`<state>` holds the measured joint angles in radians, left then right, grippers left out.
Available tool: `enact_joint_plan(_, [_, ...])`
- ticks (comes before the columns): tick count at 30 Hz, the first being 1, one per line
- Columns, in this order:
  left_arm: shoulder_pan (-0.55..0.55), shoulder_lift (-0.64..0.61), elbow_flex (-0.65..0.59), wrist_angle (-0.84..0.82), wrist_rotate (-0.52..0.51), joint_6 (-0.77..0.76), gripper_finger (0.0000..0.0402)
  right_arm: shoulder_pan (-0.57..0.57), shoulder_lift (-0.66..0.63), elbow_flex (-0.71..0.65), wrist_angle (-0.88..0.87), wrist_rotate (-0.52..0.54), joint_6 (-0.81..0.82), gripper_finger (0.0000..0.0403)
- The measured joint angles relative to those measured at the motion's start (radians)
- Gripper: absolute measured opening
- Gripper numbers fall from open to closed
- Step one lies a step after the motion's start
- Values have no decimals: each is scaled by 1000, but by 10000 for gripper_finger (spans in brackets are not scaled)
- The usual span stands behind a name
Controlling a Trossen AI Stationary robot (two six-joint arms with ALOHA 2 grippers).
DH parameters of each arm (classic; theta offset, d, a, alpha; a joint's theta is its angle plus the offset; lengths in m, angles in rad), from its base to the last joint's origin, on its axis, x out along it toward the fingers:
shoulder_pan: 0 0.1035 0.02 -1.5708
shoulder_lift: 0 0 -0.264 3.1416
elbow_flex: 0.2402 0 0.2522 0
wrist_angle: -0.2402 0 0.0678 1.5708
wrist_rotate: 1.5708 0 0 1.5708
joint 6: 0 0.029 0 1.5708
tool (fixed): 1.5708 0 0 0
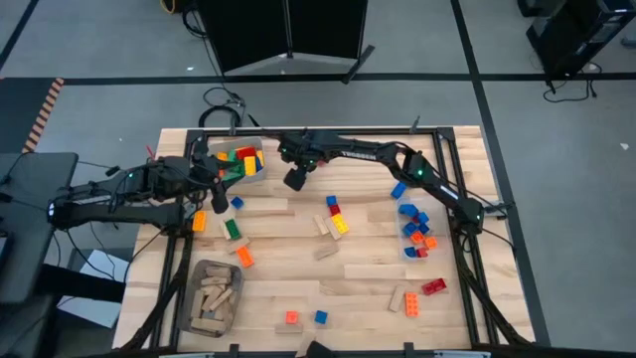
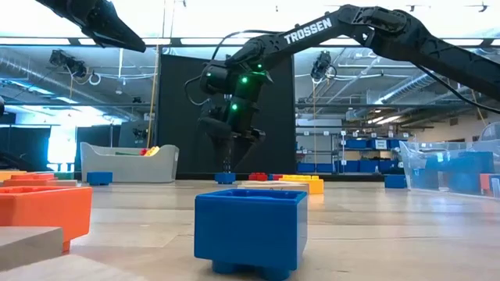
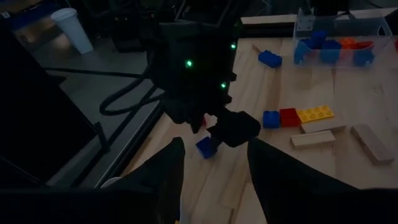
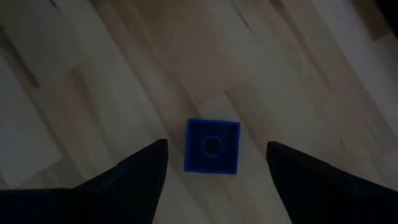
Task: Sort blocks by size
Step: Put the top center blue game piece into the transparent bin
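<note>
Right wrist view, blue block (image 4: 212,146) on table, between spread jaws

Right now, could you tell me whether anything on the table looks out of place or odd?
Nothing looks damaged. One small blue block lies upside down, hollow side up, under the open right gripper. The other loose blocks and wooden pieces are simply scattered, unsorted.

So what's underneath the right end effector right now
A small blue block lies on the wooden table directly under the right end effector, between its open fingers and untouched. Nothing else shows there, and the block's underside is hidden.
</note>
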<state>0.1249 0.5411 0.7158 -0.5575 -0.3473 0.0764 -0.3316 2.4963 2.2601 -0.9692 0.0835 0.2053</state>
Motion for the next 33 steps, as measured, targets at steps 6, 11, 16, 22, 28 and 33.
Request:
enact_joint_plan(6, [0,1,0,17,-1,2,184,5,2,0,-19,20,-20,277])
enact_joint_plan(11, [0,2,0,53,-1,1,184,5,4,0,-7,49,-200,273])
enact_joint_plan(16, [0,2,0,98,-1,-1,184,20,6,-22,-39,56,-377,260])
enact_joint_plan(22, [0,2,0,121,-1,-2,184,40,6,-22,-42,73,-413,242])
enact_joint_plan(28, [0,3,0,120,-1,-2,184,36,6,-22,-39,67,-401,235])
enact_joint_plan(33, [0,3,0,119,-1,-2,184,60,6,-22,-72,35,-445,225])
